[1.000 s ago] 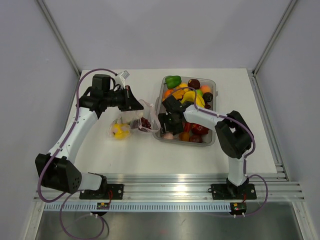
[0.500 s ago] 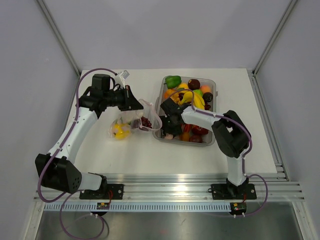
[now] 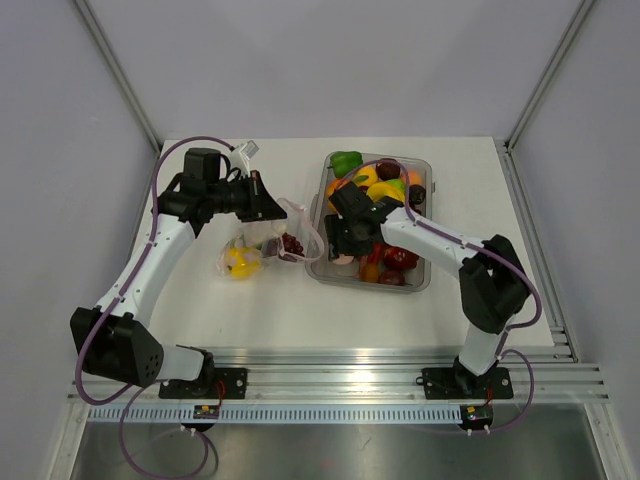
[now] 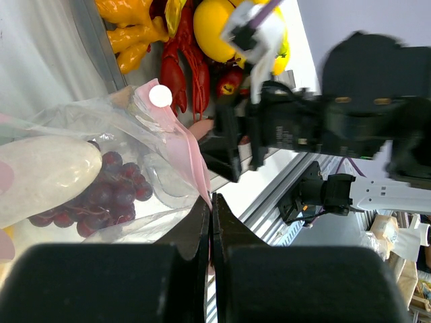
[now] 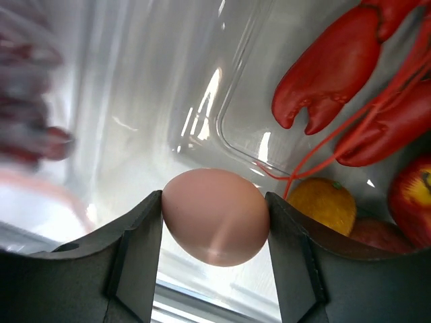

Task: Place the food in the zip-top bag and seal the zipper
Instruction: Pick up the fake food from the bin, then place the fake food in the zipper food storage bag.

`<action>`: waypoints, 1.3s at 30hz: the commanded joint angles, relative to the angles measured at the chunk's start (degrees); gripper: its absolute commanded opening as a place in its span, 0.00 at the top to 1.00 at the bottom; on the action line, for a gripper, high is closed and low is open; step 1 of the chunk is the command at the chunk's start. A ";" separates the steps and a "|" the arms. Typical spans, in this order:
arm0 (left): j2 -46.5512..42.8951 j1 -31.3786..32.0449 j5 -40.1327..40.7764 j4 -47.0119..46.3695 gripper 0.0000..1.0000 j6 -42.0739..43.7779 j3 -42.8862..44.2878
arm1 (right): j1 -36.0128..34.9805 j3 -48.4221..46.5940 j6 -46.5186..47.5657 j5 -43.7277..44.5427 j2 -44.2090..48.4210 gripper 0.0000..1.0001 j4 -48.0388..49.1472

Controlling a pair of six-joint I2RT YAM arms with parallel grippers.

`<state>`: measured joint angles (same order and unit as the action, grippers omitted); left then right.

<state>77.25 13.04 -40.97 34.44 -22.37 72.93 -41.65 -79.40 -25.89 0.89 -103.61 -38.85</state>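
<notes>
The clear zip-top bag [image 3: 268, 243] lies left of the tray, with purple grapes [image 4: 101, 195], a white piece [image 4: 44, 176] and a yellow piece [image 3: 240, 262] of food inside. My left gripper [image 3: 266, 206] is shut on the bag's pinkish zipper strip [image 4: 192, 158] and holds the mouth up. My right gripper [image 5: 215, 225] is shut on a pink egg [image 5: 215, 215], both fingers against its sides, at the tray's near left corner close to the bag mouth. That gripper also shows in the top view [image 3: 342, 250].
The grey translucent tray [image 3: 424, 282] holds several more toy foods: a red lobster [image 5: 343, 60], an orange [image 5: 323, 202], a red apple [image 5: 412, 202], a green pepper [image 3: 346, 160] and a yellow lemon [image 4: 215, 23]. The table's rail edge runs along the front.
The right gripper's fingers have closed onto the pink egg and it has shifted slightly up and away from the front; its elbow has swung right. The left arm and bag have not moved.
</notes>
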 commanded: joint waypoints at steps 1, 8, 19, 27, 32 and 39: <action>-0.88 -0.21 -1.83 -2.27 1.00 0.22 1.60 | -0.36 -4.10 0.31 3.60 6.14 0.60 -2.45; -0.35 -0.21 -1.92 -2.27 1.00 0.22 1.78 | -0.36 -10.41 -0.74 -2.17 11.32 0.59 -4.22; -1.14 -0.21 -4.20 -4.90 1.00 -1.97 1.08 | -3.88 -20.27 -2.50 -8.87 4.04 0.55 -1.85; -1.40 -0.21 -6.84 -8.50 1.00 -5.05 0.38 | -4.67 -21.06 -2.94 -9.59 -0.71 0.16 -0.09; -1.05 -0.21 -7.11 -8.86 1.00 -5.75 0.38 | -4.76 -19.22 -2.94 -7.83 0.95 0.06 0.27; -0.88 -0.21 -6.40 -8.60 1.00 -5.75 0.20 | -4.67 -15.01 -2.59 -1.25 7.27 0.19 -0.35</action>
<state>77.25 12.73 -44.51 29.78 -27.07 72.58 -45.76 -96.14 -28.56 -4.97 -103.13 -40.16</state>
